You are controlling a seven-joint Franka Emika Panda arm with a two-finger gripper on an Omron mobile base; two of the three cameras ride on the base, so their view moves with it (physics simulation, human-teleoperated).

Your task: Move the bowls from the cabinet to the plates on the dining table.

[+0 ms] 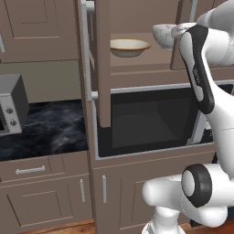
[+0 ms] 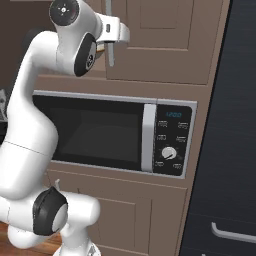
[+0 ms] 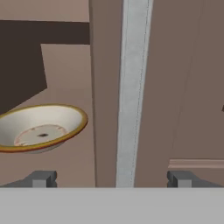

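Observation:
The cabinet [image 1: 137,68] stands with its left door [image 1: 103,64] swung open. On its shelf sits the cream bowl with a tan rim [image 1: 130,46], which is also at the left of the hand view [image 3: 41,129]. The grey-white marbled bowl [image 1: 162,34] is to its right, partly behind my arm. My gripper [image 3: 111,178] is open, its fingertips [image 3: 41,178] on either side of the right door's grey bar handle [image 3: 131,87] without touching it. From the right base camera, that handle [image 2: 110,54] runs behind my hand. The plates and the dining table are out of view.
A built-in microwave [image 1: 151,121] sits under the cabinet shelf, and its control panel [image 2: 172,140] faces the right base camera. A small grey microwave [image 1: 9,107] stands on the marble counter [image 1: 50,130] at left. A dark tall appliance [image 2: 227,150] stands at right.

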